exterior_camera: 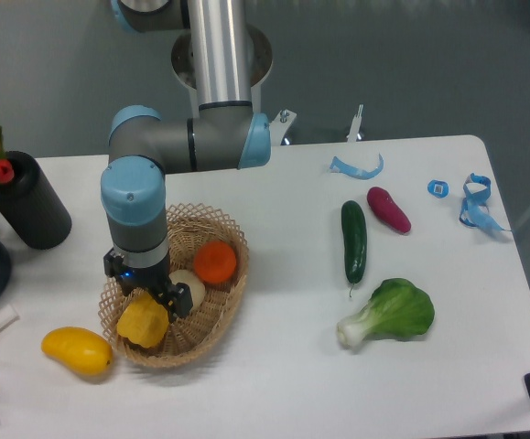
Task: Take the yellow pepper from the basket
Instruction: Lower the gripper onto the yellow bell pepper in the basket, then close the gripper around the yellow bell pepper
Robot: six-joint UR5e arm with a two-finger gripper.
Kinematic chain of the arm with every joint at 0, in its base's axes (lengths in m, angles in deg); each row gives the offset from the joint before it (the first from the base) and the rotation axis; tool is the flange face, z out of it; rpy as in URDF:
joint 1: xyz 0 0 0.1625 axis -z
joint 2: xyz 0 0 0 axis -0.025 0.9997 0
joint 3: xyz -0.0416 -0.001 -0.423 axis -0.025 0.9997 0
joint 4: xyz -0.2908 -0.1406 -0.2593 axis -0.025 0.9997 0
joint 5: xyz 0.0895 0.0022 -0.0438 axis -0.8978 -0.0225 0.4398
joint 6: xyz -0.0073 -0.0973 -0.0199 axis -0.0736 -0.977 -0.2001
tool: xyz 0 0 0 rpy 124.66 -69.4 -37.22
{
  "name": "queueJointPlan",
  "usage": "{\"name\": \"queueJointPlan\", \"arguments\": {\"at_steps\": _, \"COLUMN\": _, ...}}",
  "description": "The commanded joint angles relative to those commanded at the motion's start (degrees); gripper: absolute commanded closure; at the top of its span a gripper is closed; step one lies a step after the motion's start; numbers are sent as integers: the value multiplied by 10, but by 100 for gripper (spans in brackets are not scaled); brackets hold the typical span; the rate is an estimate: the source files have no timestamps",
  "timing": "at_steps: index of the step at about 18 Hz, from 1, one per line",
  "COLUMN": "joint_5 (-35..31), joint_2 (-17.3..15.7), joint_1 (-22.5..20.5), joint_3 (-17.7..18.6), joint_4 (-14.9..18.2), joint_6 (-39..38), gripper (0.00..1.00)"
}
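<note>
Yellow pepper (pixel 144 323) sits in the near-left part of the basket (pixel 211 322), lobed and blocky, its top edge tucked under my gripper (pixel 152 294). I am directly above it, wrist pointing straight down, dark fingers touching or very nearly touching its upper shoulder. Jaw state: open. From this one view the fingers merge into a dark cluster over the fruit; whether they bracket the pepper, press on it, or hang just clear of it is not readable. A pale round fruit (pixel 186 287) lies just beside my fingers on the right, touching or almost touching the pepper, and an orange (pixel 215 262) sits behind that, near the far rim. To do this step well, I judge I need one finger on each side of the pepper's body across its lobes, low enough to get past the widest part, with the right finger slipped between pepper and pale fruit without shoving either. Close firmly, since the skin looks smooth and likely to slip, then lift straight up so the wicker rim is not snagged. Outside the basket, near its left edge, lies a smooth yellow mango-like fruit (pixel 78 351); not my target.
</note>
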Motion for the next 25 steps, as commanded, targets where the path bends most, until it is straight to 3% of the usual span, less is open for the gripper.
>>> {"name": "queueJointPlan", "arguments": {"at_steps": 11, "joint_5": -1, "joint_2": 13, "joint_1": 4, "joint_3": -4, "joint_4": -8, "joint_6": 1, "gripper": 1}}
{"name": "queueJointPlan", "arguments": {"at_steps": 17, "joint_5": -4, "joint_2": 13, "joint_1": 4, "joint_3": -5, "joint_4": -8, "joint_6": 2, "gripper": 37}}
{"name": "queueJointPlan", "arguments": {"at_steps": 22, "joint_5": -4, "joint_2": 11, "joint_1": 4, "joint_3": -9, "joint_4": -8, "joint_6": 3, "gripper": 53}}
{"name": "queueJointPlan", "arguments": {"at_steps": 25, "joint_5": -4, "joint_2": 11, "joint_1": 4, "joint_3": -14, "joint_4": -8, "joint_6": 3, "gripper": 57}}
